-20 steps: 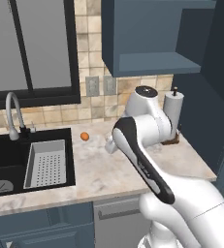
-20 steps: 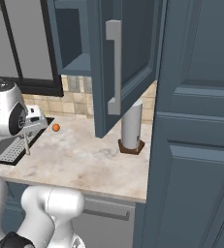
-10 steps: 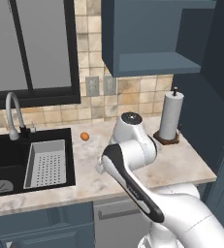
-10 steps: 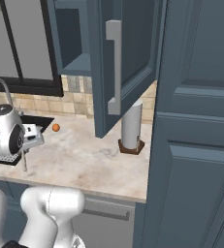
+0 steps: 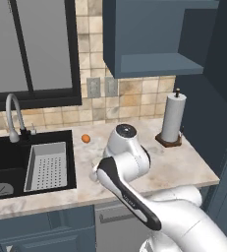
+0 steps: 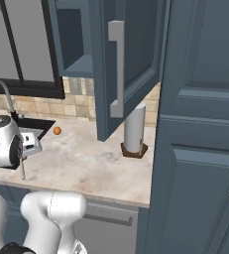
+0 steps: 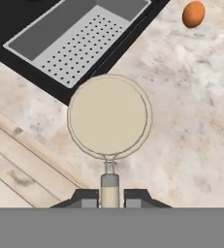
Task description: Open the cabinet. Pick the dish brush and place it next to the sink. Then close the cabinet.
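Note:
My gripper is shut on the thin tan handle of the dish brush, whose round cream head hangs over the marble counter just right of the sink. From the right base view, the brush points straight down from the gripper, its tip close above the counter near the front edge. The sink is a black basin with a grey strainer tray and a curved faucet. The cabinet stands open, its door swung out with the silver bar handle facing the room.
A small orange-brown egg lies on the counter behind the hand. A paper towel holder stands at the counter's right end under the open door. A tall dark cabinet walls off the right side.
The arm has swung down and toward the counter's front edge beside the sink, carrying the brush lower. The cabinet door stays open.

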Tool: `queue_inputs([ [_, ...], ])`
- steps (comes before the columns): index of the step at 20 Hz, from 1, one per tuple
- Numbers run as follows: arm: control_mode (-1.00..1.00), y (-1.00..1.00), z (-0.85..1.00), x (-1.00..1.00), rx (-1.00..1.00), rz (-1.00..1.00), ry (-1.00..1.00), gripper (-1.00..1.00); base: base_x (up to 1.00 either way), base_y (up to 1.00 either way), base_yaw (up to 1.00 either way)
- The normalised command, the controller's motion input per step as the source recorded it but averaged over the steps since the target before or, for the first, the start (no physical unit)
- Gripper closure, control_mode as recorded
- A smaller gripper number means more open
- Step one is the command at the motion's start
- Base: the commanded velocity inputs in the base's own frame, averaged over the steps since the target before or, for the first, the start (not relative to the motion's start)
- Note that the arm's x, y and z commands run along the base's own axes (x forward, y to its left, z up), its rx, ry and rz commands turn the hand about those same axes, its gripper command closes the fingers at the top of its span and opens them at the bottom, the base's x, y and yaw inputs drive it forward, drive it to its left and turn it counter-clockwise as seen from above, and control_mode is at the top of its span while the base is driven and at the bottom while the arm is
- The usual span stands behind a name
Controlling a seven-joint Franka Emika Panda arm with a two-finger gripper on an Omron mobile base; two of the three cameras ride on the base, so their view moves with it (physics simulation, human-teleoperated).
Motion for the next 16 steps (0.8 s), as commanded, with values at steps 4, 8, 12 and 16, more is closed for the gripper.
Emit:
queue_inputs([
  [4, -1.00, 0.48, -0.02, 0.49, -0.03, 0.00, 0.14, 1.00, 0.00, 0.00, 0.00],
  [8, -1.00, 0.45, -0.13, 0.54, -0.04, 0.00, 0.14, 1.00, 0.00, 0.00, 0.00],
  [12, -1.00, 0.21, -0.04, 0.62, -0.04, 0.00, 0.12, 1.00, 0.00, 0.00, 0.00],
  [16, -1.00, 0.03, -0.10, 0.55, -0.03, 0.00, 0.10, 1.00, 0.00, 0.00, 0.00],
])
